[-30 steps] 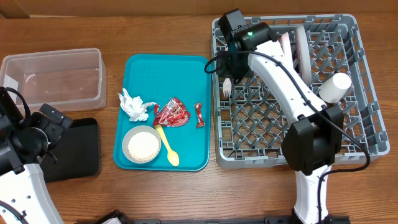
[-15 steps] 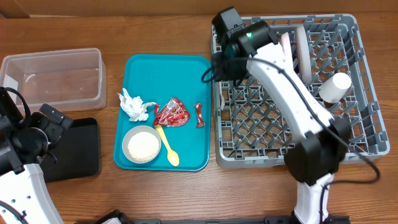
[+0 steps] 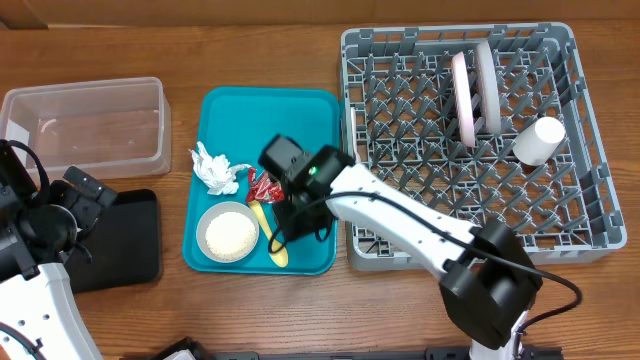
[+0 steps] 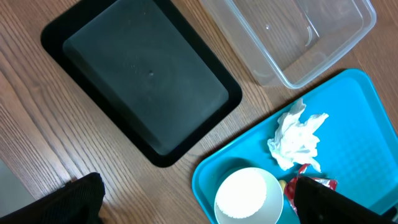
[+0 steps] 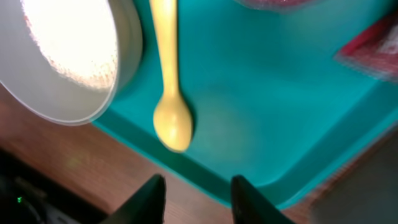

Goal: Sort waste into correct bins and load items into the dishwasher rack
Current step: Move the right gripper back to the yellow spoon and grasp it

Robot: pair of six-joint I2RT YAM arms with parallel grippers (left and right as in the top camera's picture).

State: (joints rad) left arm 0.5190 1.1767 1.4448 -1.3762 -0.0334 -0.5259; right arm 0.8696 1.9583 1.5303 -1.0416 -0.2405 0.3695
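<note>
My right gripper (image 3: 292, 218) (image 5: 196, 186) is open and empty, low over the front of the teal tray (image 3: 300, 110), just past the bowl end of the yellow spoon (image 3: 276, 250) (image 5: 169, 74). The pale bowl of white grains (image 3: 230, 232) (image 5: 62, 56) (image 4: 247, 196) lies left of the spoon. The crumpled napkin (image 3: 215, 170) (image 4: 297, 134) and the red wrappers (image 3: 260, 186) (image 4: 311, 183) lie on the tray, the wrappers partly under my arm. My left gripper (image 3: 75, 205) (image 4: 199, 211) is open and empty by the black tray (image 3: 125, 245) (image 4: 143, 81).
The clear tub (image 3: 85, 125) (image 4: 298, 37) stands empty at the back left. The grey rack (image 3: 350, 100) at the right holds two upright plates (image 3: 463, 95) (image 3: 487, 85) and a white cup (image 3: 538, 140). My right arm stretches from the front right across the rack's corner.
My right arm has swung from the rack's back left corner, where it was by a white fork, down to the front of the teal tray. The left arm has not moved.
</note>
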